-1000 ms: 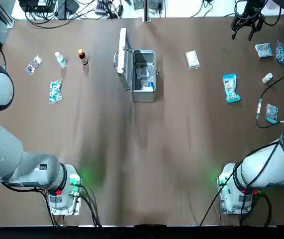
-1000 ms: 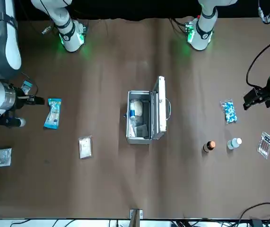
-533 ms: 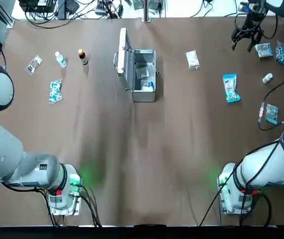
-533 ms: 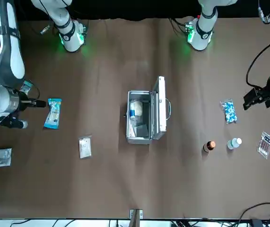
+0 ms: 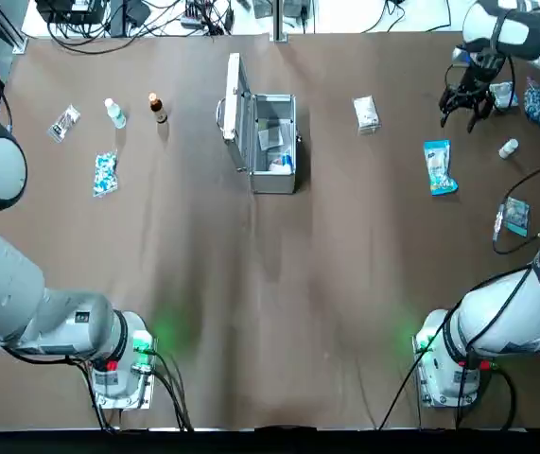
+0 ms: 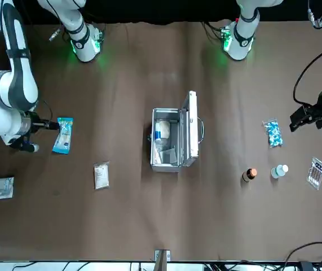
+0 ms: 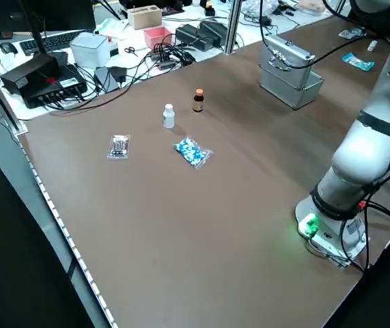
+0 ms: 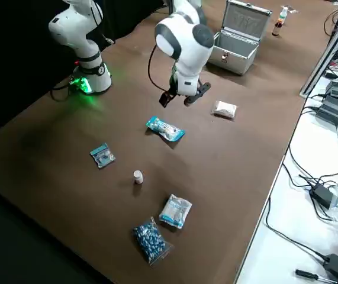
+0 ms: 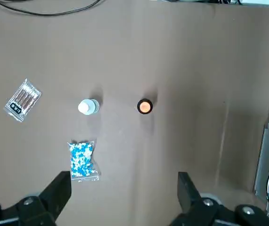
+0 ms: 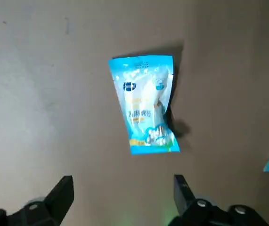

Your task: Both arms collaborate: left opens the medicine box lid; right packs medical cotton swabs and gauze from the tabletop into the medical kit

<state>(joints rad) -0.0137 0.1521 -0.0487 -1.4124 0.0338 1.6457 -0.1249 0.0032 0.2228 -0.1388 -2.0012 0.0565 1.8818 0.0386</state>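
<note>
The right hand (image 10: 125, 200) has shifted since the earlier frames, moving inward over the table (image 5: 251, 312); its fingers are spread wide, holding nothing, above the blue swab packet (image 10: 146, 106). The left hand (image 9: 125, 197) is parked, wide apart and unladen, near the speckled packet (image 9: 82, 160). The medicine box (image 5: 273, 156) lies well inside the table's edges, lid (image 5: 234, 109) open, with bare surface between it and the swabs. The white gauze packet (image 5: 366, 114) lies between them. Beyond the far edge, cables (image 5: 109, 28) crowd a white desk (image 5: 331, 19).
</note>
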